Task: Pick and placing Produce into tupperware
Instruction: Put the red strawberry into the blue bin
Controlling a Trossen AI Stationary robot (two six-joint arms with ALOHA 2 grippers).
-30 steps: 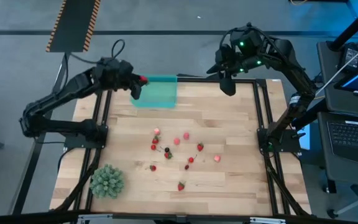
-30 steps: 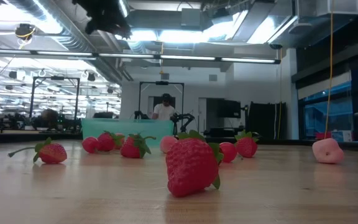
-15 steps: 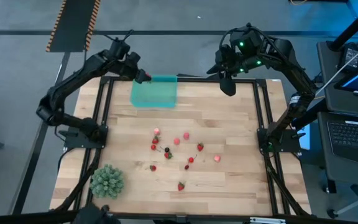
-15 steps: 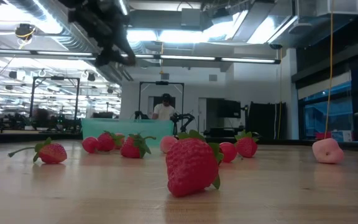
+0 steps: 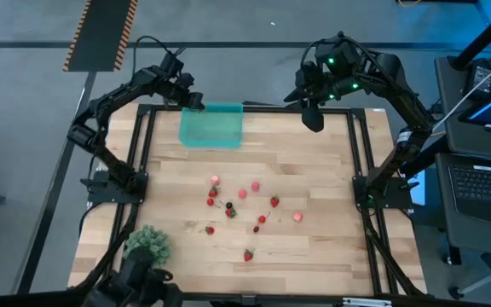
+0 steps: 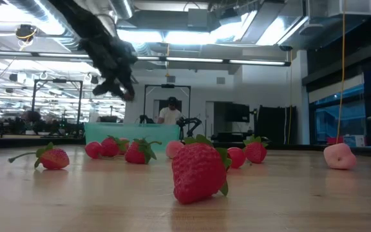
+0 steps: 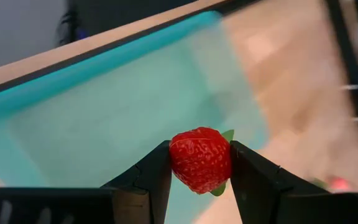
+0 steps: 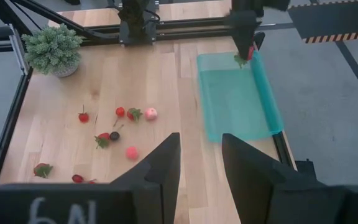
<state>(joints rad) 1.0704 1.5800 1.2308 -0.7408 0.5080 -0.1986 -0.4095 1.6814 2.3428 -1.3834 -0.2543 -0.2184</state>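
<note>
- A small red strawberry with a green leaf at its base is pinched between the two dark fingers of the left pincer, in the lower middle of the left wrist view.
- Behind that berry the shallow rectangular translucent teal plastic tupperware fills most of the left wrist view; its floor looks bare there, so I judge that no fruit has been dropped in yet.
- In the high view the left pincer hangs at the tub's upper left corner, in the upper left part of the frame, so the carry looks almost complete and the release is still to come.
- The right wrist view shows the same thing from across the tabletop: the berry hangs at the tub's far edge.
- The rest of the small red and pink fruits lie loose on the pale wooden tabletop, clustered in the middle of the high view, well apart from the tub. About a dozen are left, one of them dark.
- My reading: the first berry is about to be placed and nearly the whole job remains.
- The right pincer waits above the tabletop's far edge, upper right of centre in the high view, its fingers parted narrowly and holding nothing.
- A spiky green ball-shaped plant sits at the lower left of the high view.
</note>
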